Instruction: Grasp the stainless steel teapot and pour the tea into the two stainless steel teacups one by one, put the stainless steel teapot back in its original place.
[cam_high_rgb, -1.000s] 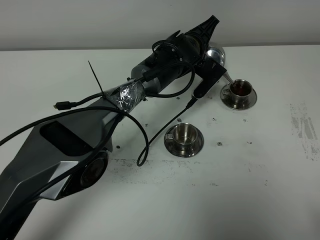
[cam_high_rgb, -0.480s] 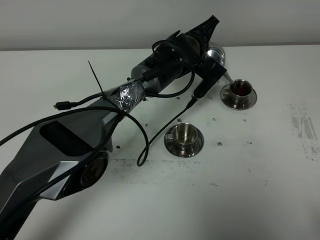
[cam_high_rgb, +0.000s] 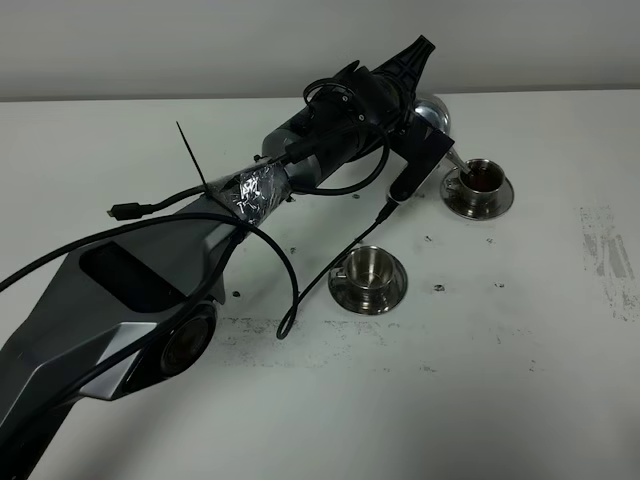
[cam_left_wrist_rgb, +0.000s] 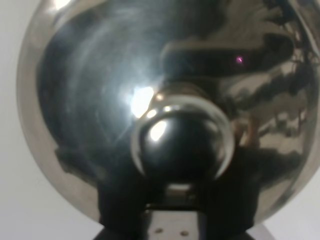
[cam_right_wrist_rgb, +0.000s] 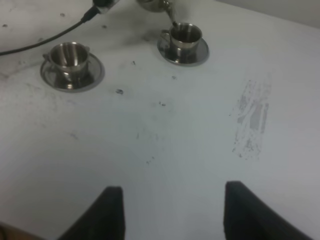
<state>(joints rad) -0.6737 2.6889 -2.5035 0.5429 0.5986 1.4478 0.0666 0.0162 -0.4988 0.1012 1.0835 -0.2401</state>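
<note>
My left gripper (cam_high_rgb: 416, 118) is shut on the stainless steel teapot (cam_high_rgb: 434, 112), which hangs tilted above the far right of the table. Its thin spout (cam_high_rgb: 455, 158) points down at the rim of the far teacup (cam_high_rgb: 480, 178), which holds dark tea on its saucer. The near teacup (cam_high_rgb: 366, 268) stands on its own saucer with no tea showing in it. The left wrist view is filled by the teapot's domed lid and knob (cam_left_wrist_rgb: 181, 142). The right wrist view shows the spout (cam_right_wrist_rgb: 170, 12), both teacups (cam_right_wrist_rgb: 185, 35) (cam_right_wrist_rgb: 70, 55) and my empty, open right gripper (cam_right_wrist_rgb: 172, 212). The original place is out of view.
The left arm's grey body (cam_high_rgb: 150, 290) and its loose black cable (cam_high_rgb: 295, 290) stretch across the left half of the table, and the cable passes close to the near cup. Grey scuff marks (cam_high_rgb: 605, 255) lie on the table (cam_high_rgb: 500, 400) at the right.
The teapot and left gripper have shifted very slightly over the far cup. Nothing else has moved.
</note>
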